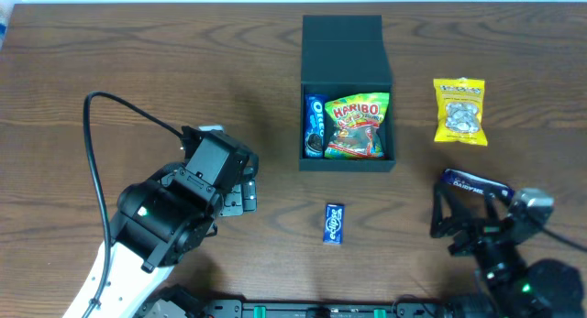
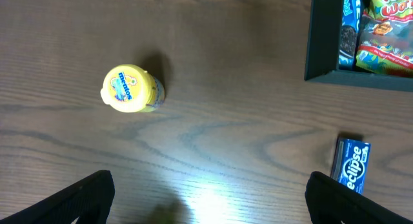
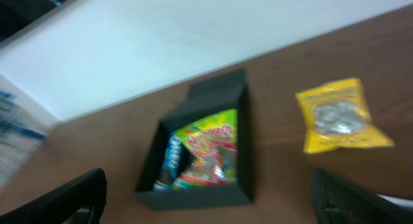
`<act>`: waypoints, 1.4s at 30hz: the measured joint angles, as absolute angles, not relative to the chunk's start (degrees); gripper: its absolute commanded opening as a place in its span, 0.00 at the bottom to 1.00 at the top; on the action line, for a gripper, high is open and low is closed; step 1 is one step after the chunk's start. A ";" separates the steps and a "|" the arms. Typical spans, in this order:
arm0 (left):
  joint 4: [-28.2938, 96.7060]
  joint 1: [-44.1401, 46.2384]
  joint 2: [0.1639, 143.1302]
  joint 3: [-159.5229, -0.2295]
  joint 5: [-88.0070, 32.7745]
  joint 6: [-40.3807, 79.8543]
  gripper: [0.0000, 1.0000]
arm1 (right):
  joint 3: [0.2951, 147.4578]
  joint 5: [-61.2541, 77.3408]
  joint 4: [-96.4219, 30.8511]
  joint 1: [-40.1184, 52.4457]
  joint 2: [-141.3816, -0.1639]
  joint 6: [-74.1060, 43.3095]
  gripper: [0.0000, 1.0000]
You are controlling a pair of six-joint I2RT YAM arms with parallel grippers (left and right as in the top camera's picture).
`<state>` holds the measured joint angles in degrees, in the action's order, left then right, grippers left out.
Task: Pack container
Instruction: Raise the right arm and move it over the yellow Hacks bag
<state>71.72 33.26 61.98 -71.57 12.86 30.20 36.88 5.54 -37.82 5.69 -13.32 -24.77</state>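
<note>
The container [image 1: 347, 160] is a dark box with its flap lid [image 1: 341, 43] folded back; it also shows in the left wrist view [image 2: 322, 74] and the right wrist view [image 3: 193, 197]. Inside lie an Oreo packet [image 1: 314, 126] and a Haribo bag [image 1: 358, 126]. My left gripper [image 1: 246, 188] hangs open over bare table [image 2: 210, 198], with a yellow Mentos tub [image 2: 131, 88] ahead of it. My right gripper [image 1: 468, 213] is open and empty [image 3: 210, 198], pointing at the container.
A blue Eclipse packet [image 1: 334, 224] lies in front of the container. A yellow snack packet [image 1: 459, 110] sits to the container's right. A dark blue packet [image 1: 472, 183] lies just beyond my right fingertips. The left arm's cable [image 1: 101, 126] loops over the table.
</note>
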 measured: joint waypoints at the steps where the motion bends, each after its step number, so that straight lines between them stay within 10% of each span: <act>1: 71.68 33.26 61.98 -71.57 12.88 30.20 0.95 | 40.36 4.23 -40.62 5.69 -16.53 -23.97 0.99; 14: 71.68 33.21 61.95 -71.53 12.88 30.20 0.95 | 80.84 -4.60 -77.82 5.69 -57.49 -21.63 0.99; 42: 73.12 33.21 61.93 -71.53 12.05 29.56 0.95 | 84.55 -1.93 -66.83 -10.02 -95.59 -8.43 0.99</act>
